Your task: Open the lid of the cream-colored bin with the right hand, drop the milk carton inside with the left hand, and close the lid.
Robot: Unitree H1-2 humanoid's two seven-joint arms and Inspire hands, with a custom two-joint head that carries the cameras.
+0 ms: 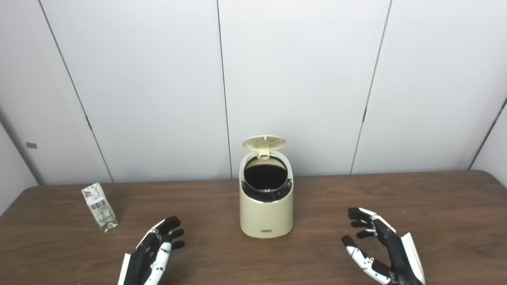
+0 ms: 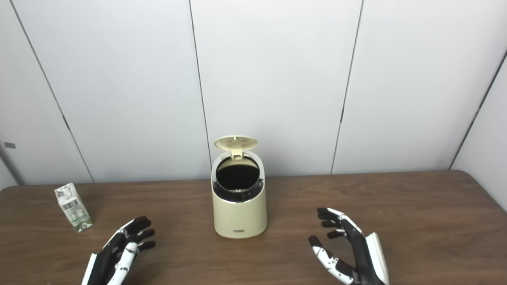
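Bin (image 1: 266,211): cream-coloured, smooth plastic, rounded oval body with a sloping top, standing near the middle of the table (image 1: 435,198), closer to its far edge. Lid (image 1: 264,143) round, ribbed on its underside, hinged at the back and tipped up. The inside shows only as a dark hole; nothing within can be made out. A small label low on the front is too small to read.

Milk carton (image 1: 99,207): small, box-shaped with a folded top, white and green printed card, standing slightly tilted toward the table's left end, apart from everything. Its print is illegible.

Left hand (image 1: 156,249): black and white hard shell, fingers spread and lightly curled, holding nothing, near the front edge between carton and bin. Its arm is cut off by the picture's bottom edge.

Right hand (image 1: 376,245): same build, palm turned inward, fingers apart, empty, right of the bin and clear of it; wrist partly cut off.

Table: dark brown wood grain, rounded corners.

Wall (image 1: 301,79): plain white panels with thin dark seams.
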